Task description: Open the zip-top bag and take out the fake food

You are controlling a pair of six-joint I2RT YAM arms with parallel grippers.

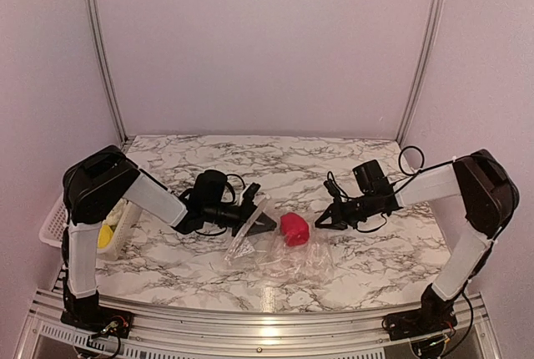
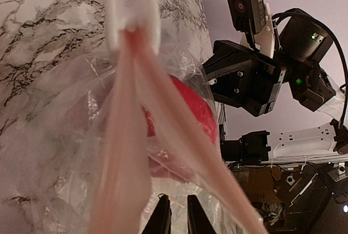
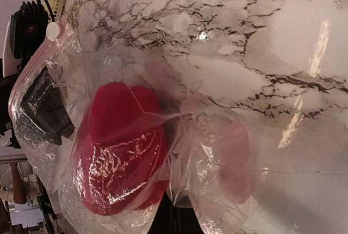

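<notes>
The bag [image 1: 275, 255] lies crumpled on the surface [image 1: 375, 275] between the two arms, with the red food [image 1: 293, 228] inside it near the middle.

The left fingers [image 2: 162, 220] are drawn nearly together at the bag's left end. They appear to be inside the open mouth, between the two zip bands, without pinching film, though the crinkled plastic blurs the exact contact. In the left wrist view the strip runs away from those fingers to the white slider [image 2: 133, 11] at its far end. It splits into two pink bands on the way, so the mouth looks at least partly parted.

The right fingers [image 1: 325, 219] are closed just beside the bag's right side. Whether they have caught any film cannot be told.

To do this step well:
- The left fingers should take one lip firmly and lift it slightly, so the mouth gapes instead of the whole bag sliding.
- The right fingers should take the opposite lip, not the body film, and pull away from the left to widen the gap.
- Pulls should be slow, because thin film slips or tears.

The food sits between the two sets of fingers, close to both, and looks covered by plastic on every side in view.
</notes>
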